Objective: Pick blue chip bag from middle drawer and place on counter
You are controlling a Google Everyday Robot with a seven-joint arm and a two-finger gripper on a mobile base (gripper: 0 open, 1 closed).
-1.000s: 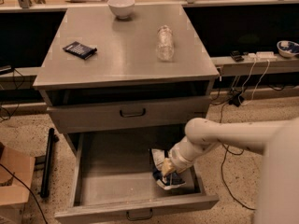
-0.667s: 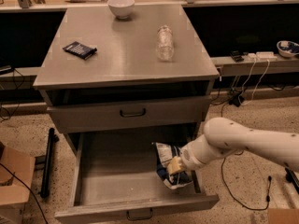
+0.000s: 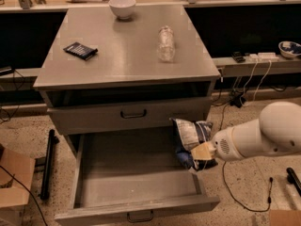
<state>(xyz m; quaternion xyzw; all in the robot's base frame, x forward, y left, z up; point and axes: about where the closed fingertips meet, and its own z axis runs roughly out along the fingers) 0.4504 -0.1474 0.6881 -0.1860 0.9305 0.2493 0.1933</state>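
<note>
**Blue chip bag held over the open drawer**

The gripper (image 3: 203, 152) sits at the right side of the middle drawer (image 3: 136, 175), at the end of a white arm (image 3: 263, 138) that reaches in from the right edge of the view. Its fingers are closed on the lower right part of the blue chip bag (image 3: 189, 139). The bag stands roughly upright over the drawer's right rear corner and appears clear of the bare floor. Its top reaches the bottom edge of the closed upper drawer (image 3: 129, 114).

On the counter (image 3: 127, 67) above lie a black calculator (image 3: 81, 51) near the left edge, a clear plastic bottle (image 3: 165, 43) on its side towards the right, and a white bowl (image 3: 122, 6) at the back. All three are well apart from one another.
</note>
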